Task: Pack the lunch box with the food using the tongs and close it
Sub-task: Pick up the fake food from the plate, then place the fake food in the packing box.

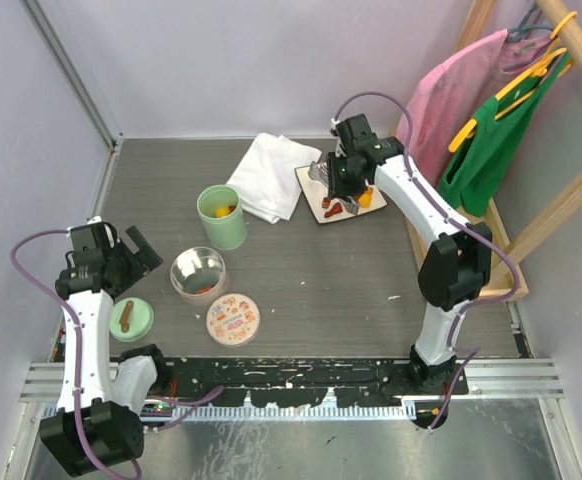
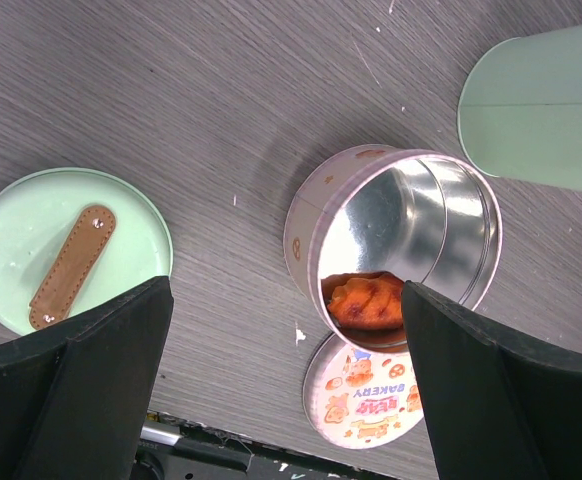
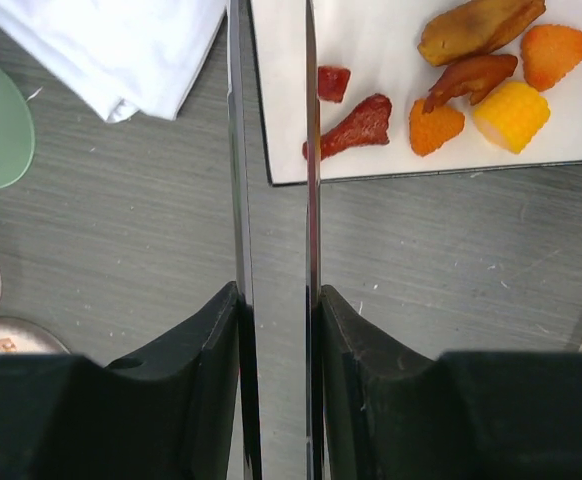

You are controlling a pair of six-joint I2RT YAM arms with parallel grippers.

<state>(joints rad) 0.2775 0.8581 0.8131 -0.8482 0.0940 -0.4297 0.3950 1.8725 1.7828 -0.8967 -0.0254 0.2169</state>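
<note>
My right gripper [image 3: 273,295] is shut on the tongs [image 3: 311,150], one finger pressing on each slim metal arm. The tongs run up over the left edge of a white plate [image 3: 391,40]; their tips are over its back left part. The food on the plate includes a red strip [image 3: 356,125] beside the tongs' right arm, an orange piece [image 3: 436,125], a yellow one [image 3: 511,115] and brown ones [image 3: 476,30]. My left gripper [image 2: 286,300] hangs open to the left of the lunch box's round metal tin [image 2: 411,210], which holds an orange piece [image 2: 366,300].
A mint-green tub [image 1: 221,216] with food inside stands behind the tin [image 1: 198,272]. The printed tin lid [image 1: 233,318] and the mint-green lid [image 1: 131,319] with its brown knob lie in front. A folded white cloth [image 1: 271,172] lies left of the plate. Aprons [image 1: 491,130] hang at the right.
</note>
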